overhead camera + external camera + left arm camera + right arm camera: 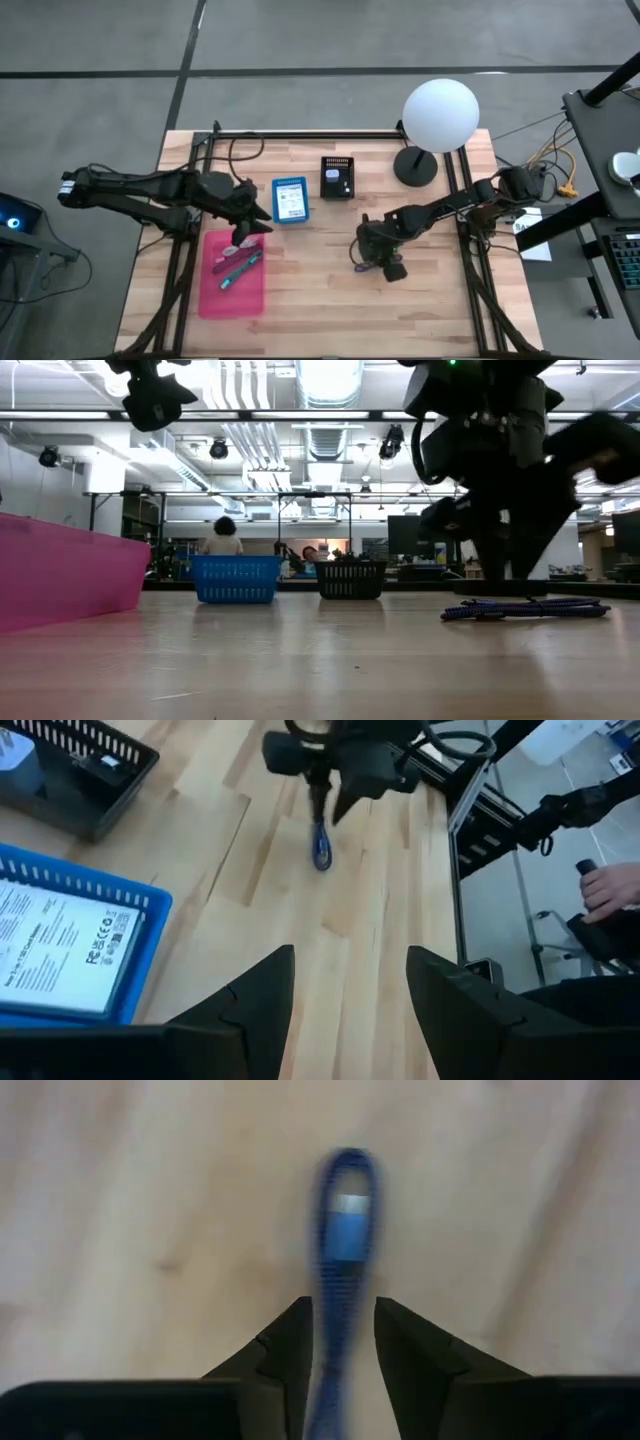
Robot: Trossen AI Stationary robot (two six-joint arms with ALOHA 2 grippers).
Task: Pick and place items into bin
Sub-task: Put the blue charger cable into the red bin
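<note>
A blue-purple braided cord loop with a pale-blue piece on it lies on the wood table, right of centre. My right gripper stands over it, pointing down, with its fingers still apart. My left gripper is open and holds nothing. It hovers above the far end of the pink bin. Teal and magenta strips lie in that bin. A flat white packet with dark print rests in the blue basket. My right gripper has the cord below its two open fingers, coming from above and pointing down. The cord runs lengthwise beneath the narrow gap, its looped end sticking out past the fingertips. In the low view the cord still lies along the table.
A black basket sits far of centre, next to the blue basket. The white ball lamp stands on its dark base at the far right. Black frame rails run along both table sides. A person's hand shows beyond the table.
</note>
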